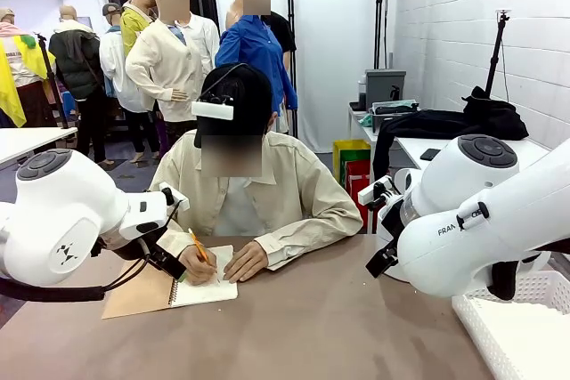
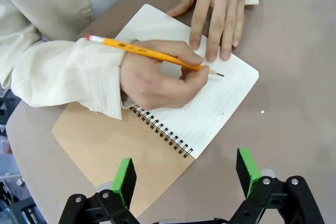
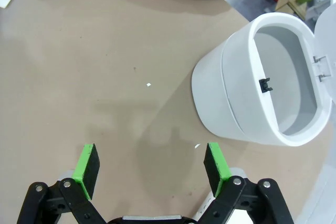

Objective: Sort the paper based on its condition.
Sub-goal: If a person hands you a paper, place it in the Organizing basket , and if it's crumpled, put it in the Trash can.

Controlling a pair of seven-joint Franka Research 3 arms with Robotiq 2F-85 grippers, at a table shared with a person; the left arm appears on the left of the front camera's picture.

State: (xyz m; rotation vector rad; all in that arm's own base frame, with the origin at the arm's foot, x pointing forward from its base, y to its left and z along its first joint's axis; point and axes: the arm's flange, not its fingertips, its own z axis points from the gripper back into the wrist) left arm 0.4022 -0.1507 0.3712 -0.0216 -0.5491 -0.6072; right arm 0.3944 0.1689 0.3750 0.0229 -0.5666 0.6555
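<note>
- Brown table (image 1: 338,327); a person at the far side writes with a pencil (image 2: 147,52) on the paper (image 2: 226,95), a lined page bound in the open notebook (image 2: 121,150).
- Left gripper (image 2: 185,157) hovers with jaws spread and empty. The paper lies straight ahead of its tips, spiral edge running diagonally across them, with the writing hand (image 2: 157,80) resting on it.
- Right gripper (image 3: 151,147), jaws also spread and empty, hangs over bare table beside a white bin (image 3: 226,93), well apart from the paper. The left arm is nearer.
</note>
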